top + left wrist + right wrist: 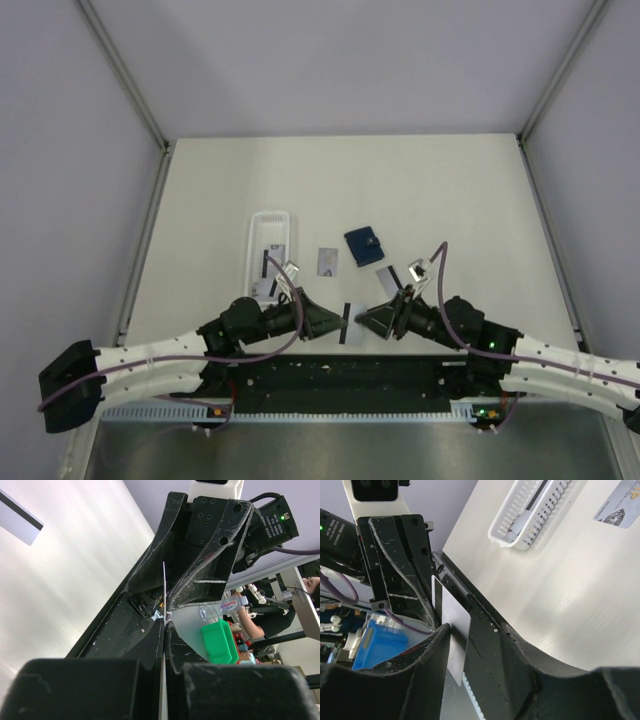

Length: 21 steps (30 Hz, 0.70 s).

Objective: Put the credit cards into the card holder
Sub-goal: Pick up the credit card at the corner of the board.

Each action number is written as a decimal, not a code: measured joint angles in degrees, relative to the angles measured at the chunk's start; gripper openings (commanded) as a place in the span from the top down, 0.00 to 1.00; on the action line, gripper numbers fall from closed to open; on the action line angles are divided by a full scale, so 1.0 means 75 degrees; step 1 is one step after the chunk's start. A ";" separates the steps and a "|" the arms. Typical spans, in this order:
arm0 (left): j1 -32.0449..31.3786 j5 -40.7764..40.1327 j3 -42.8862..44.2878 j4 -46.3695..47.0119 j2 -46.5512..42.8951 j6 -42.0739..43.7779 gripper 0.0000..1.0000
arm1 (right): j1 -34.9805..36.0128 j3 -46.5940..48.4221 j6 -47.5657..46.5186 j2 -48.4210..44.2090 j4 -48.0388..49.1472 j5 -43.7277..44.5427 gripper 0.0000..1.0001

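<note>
Left hand [336,322] pinched shut on one card [346,322], held on edge at lower centre. Right hand [364,319] part open around it. Card judged light, stiff, slick: take flat faces near a long edge. Wallet [364,245] lies on bench [450,200], just above centre.

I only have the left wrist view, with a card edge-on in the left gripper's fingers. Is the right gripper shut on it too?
Observer: No. The right wrist view shows the right gripper open, with the card in the gap close beside one finger.
Operator: Where is the card holder?
Observer: The card holder lies shut on the table, apart from both arms.
Operator: Any card I cannot see?
Observer: A loose card lies between the white tray and the holder.
</note>
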 measured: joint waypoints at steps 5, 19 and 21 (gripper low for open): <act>-0.0003 -0.0029 0.0000 0.0146 0.0003 -0.0023 1.00 | 0.0000 0.0000 0.0009 0.0050 0.0187 -0.0178 0.58; -0.0003 -0.0146 0.0000 0.0452 0.0119 -0.0029 1.00 | 0.0000 0.0000 0.0096 0.0600 0.0912 -0.0848 0.64; -0.0003 -0.0143 0.0000 0.0475 0.0119 -0.0029 1.00 | 0.0000 0.0000 0.0096 0.0557 0.0898 -0.0833 0.64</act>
